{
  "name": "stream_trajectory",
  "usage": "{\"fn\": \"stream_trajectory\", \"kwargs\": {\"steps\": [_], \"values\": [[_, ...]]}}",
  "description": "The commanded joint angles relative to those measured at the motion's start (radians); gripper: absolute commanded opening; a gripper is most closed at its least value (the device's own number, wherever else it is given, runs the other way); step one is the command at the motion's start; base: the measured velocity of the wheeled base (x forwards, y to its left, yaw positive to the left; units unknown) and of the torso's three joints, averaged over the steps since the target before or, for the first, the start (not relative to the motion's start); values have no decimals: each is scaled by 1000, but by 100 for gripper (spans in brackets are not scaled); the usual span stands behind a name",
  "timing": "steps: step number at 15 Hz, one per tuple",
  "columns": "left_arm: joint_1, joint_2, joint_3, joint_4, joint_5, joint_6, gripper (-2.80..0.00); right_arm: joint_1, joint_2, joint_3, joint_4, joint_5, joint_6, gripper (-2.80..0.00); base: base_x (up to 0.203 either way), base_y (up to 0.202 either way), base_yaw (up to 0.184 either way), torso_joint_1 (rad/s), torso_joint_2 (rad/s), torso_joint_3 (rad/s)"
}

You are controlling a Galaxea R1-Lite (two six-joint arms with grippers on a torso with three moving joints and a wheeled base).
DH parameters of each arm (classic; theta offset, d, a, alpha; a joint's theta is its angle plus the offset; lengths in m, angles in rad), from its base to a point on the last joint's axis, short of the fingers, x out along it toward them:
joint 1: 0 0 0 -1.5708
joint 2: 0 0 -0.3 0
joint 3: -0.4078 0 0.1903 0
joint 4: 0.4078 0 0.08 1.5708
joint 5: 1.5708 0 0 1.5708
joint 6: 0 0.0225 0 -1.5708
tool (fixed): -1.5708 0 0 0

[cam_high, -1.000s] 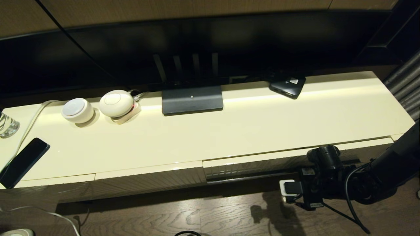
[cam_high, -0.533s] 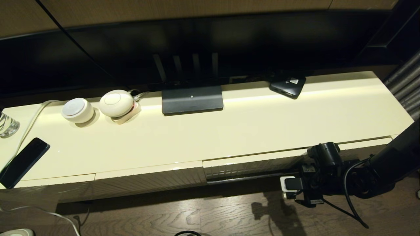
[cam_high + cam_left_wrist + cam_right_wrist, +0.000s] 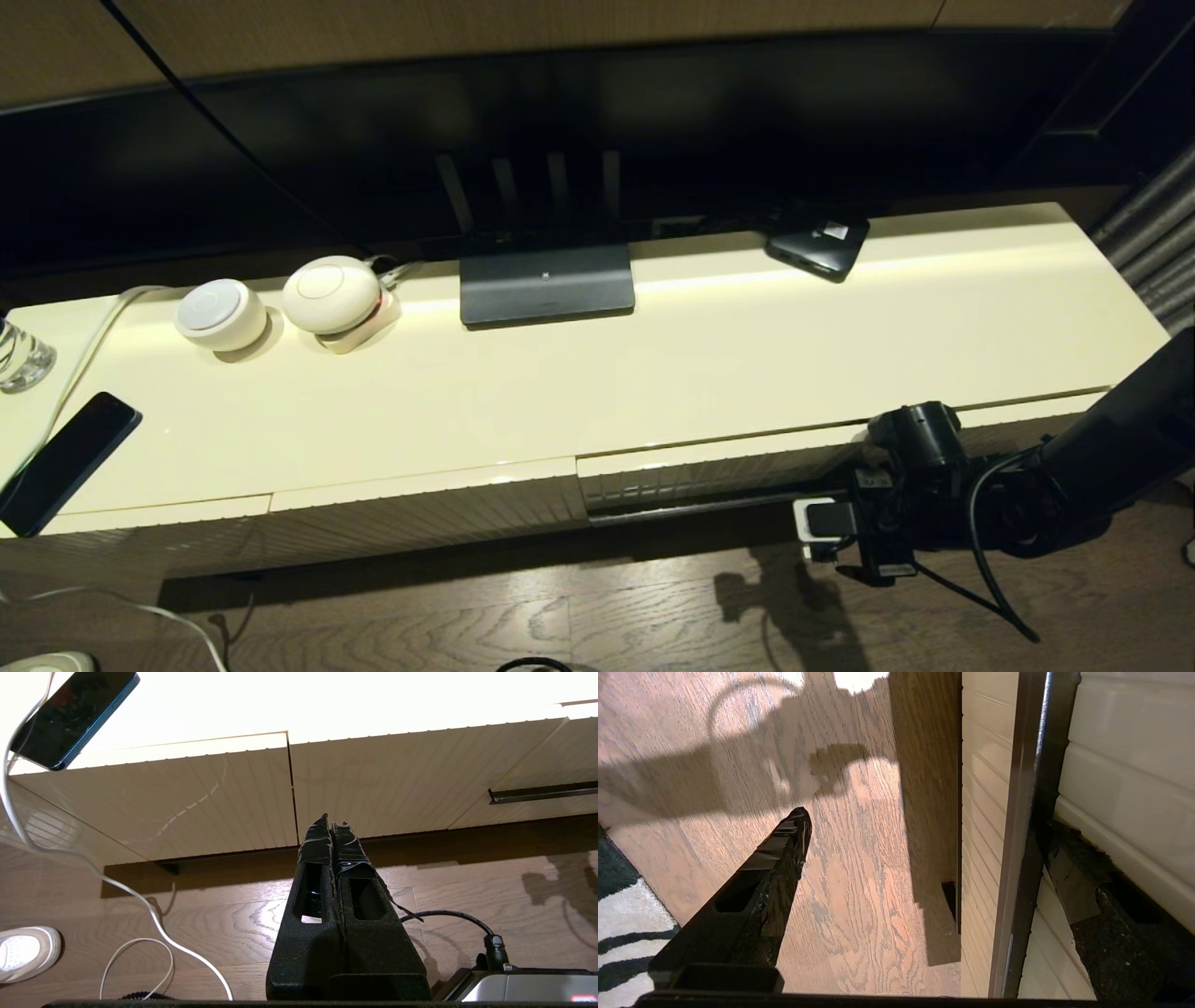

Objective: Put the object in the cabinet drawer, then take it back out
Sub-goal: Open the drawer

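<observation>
The black umbrella shows in no view. The cream cabinet drawer [image 3: 728, 462] has a ribbed front and a dark strip along its lower edge [image 3: 1027, 812], and it stands slightly out from the neighbouring panel. My right gripper [image 3: 826, 532] is low at the drawer's right part and open [image 3: 929, 826]. One of its fingers [image 3: 1106, 905] is tucked by the dark strip against the ribbed front. The other hangs over the wooden floor. My left gripper [image 3: 331, 821] is shut and empty, parked low before the cabinet's left panels.
On the cabinet top [image 3: 747, 355] are a flat black phone [image 3: 65, 462], two white round devices [image 3: 280, 303], a dark router [image 3: 546, 283], a small black box with a white label [image 3: 819, 245] and a glass [image 3: 21, 355]. White cables [image 3: 140, 900] trail on the floor.
My right arm has barely moved along the drawer front. The drawer and everything on the cabinet top look the same.
</observation>
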Motion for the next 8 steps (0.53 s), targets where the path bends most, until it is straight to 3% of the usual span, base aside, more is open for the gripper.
{"fn": "stream_trajectory", "kwargs": {"steps": [1,8], "values": [[0,1,3,-1,0,-1,-280,0,8,2,3,1,-12,0,0,0,0,0,0,0],[0,1,3,0,0,-1,-280,2,-44,43,113,13,-26,0,0,0,0,0,0,0]]}}
